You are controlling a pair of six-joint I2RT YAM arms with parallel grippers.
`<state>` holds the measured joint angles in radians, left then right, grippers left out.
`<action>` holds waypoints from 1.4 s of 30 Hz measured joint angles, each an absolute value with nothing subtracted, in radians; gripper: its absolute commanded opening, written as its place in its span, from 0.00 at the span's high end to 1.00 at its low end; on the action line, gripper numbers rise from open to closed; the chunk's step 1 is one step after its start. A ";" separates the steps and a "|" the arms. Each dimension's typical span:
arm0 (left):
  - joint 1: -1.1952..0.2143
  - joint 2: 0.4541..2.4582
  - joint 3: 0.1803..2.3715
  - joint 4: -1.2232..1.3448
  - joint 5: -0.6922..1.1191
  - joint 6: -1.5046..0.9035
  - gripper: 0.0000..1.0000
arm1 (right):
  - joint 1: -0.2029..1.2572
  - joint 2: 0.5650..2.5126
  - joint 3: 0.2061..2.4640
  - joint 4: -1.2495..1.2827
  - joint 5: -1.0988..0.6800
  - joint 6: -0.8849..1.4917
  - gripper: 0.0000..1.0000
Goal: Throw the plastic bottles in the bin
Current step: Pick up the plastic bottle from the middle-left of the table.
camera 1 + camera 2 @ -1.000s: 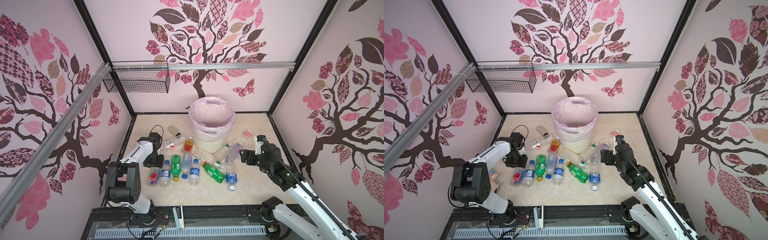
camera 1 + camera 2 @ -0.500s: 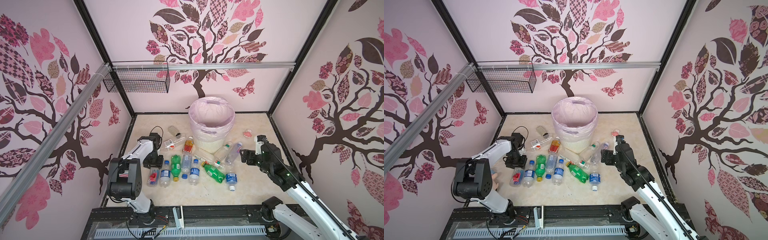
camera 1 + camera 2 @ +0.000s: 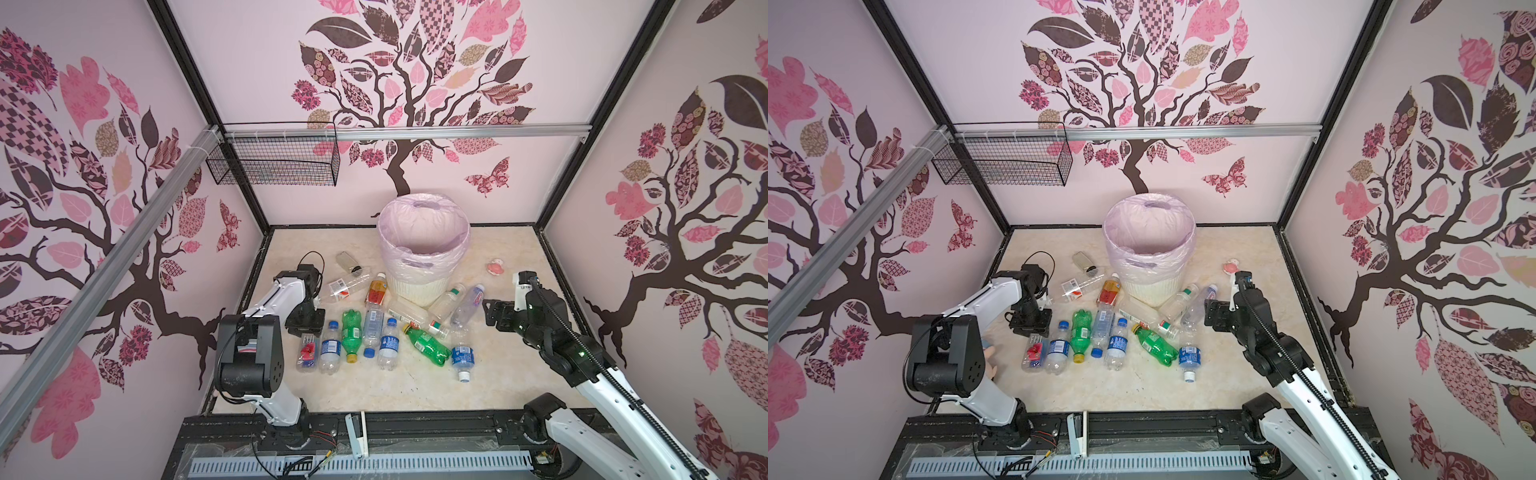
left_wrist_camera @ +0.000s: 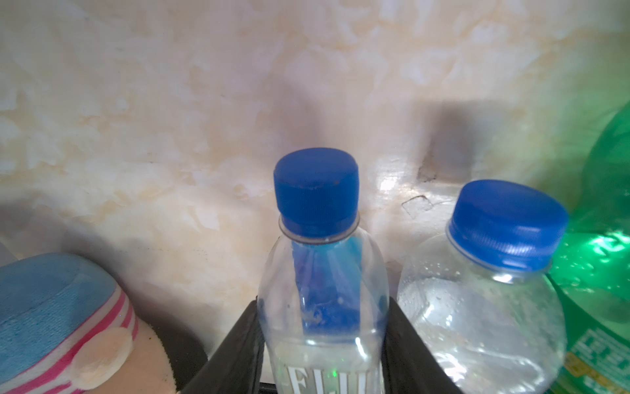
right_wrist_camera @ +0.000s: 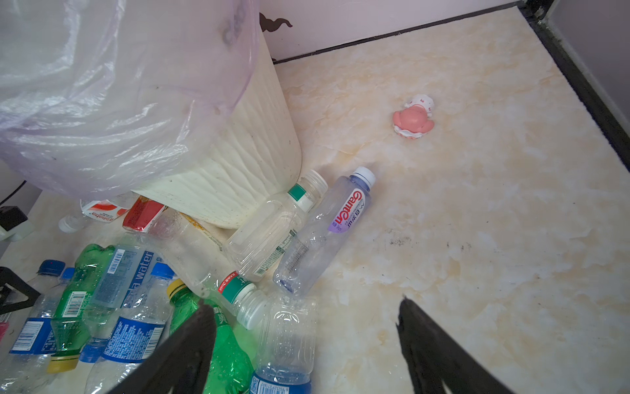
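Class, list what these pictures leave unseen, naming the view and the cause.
Fiji bottle: lower body, cut off by the left wrist view's edge.
Left hand: fingertips, hidden under its own body in both top views.
Striped plush toy: mostly behind the left arm in a top view; cropped in the left wrist view.

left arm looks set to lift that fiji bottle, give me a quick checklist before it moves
1. Fiji bottle between the left gripper fingers: ok, one finger against each side.
2. Grip placed on the body: ok, below cap and shoulder.
3. Neighbouring blue-capped bottle free of the fingers: cannot tell, it sits right beside one.
4. Clearance from the plush toy: ok, gap visible.
5. Mouth of the bin open: ok.
6. Path clear of the right gripper: ok, it is open, empty and across the pile.
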<state>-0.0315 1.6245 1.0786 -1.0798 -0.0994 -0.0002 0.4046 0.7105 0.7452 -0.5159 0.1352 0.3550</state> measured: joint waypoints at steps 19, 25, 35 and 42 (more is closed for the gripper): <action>-0.004 1.423 1.079 -1.066 -0.100 -0.011 0.57 | 0.405 0.694 0.745 -0.532 0.125 0.356 0.14; 0.004 1.327 1.122 -1.100 -0.068 -0.012 0.59 | 0.405 0.691 0.745 -0.531 0.106 0.356 0.14; 0.006 1.185 1.224 -1.055 0.166 -0.049 0.60 | 0.405 0.667 0.738 -0.528 0.068 0.356 0.14; 0.006 1.169 1.312 -1.002 0.351 -0.110 0.62 | 0.405 0.661 0.738 -0.529 0.043 0.347 0.14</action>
